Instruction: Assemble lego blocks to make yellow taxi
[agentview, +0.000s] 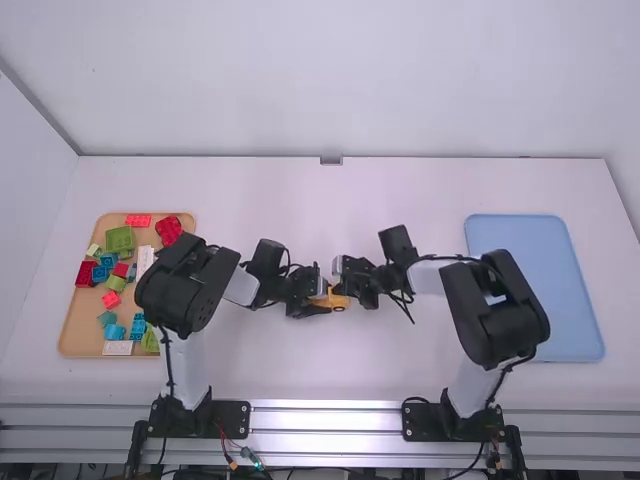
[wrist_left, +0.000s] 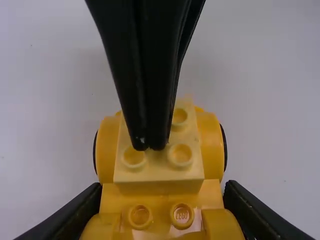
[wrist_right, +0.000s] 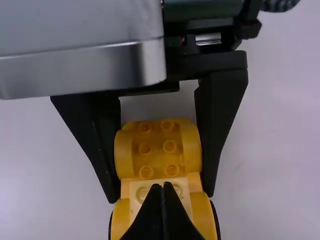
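Between the two grippers, at the middle of the table, a yellow car body (agentview: 332, 300) stands in the high view. My left gripper (agentview: 318, 300) is shut on the car body, its fingers along both sides in the left wrist view around the yellow car body (wrist_left: 159, 205). My right gripper (agentview: 350, 283) is shut, its fingertips together on top of a pale yellow brick (wrist_left: 160, 167) on the car. In the right wrist view the right gripper (wrist_right: 163, 192) covers part of the pale yellow brick (wrist_right: 136, 191), and the left gripper (wrist_right: 160, 165) straddles the car.
At the left, an orange-brown tray (agentview: 75, 335) holds several red, green, blue and white blocks. A blue tray (agentview: 535, 290) lies at the right, partly beneath the right arm. Both arms meet near the middle of the white table (agentview: 330, 210).
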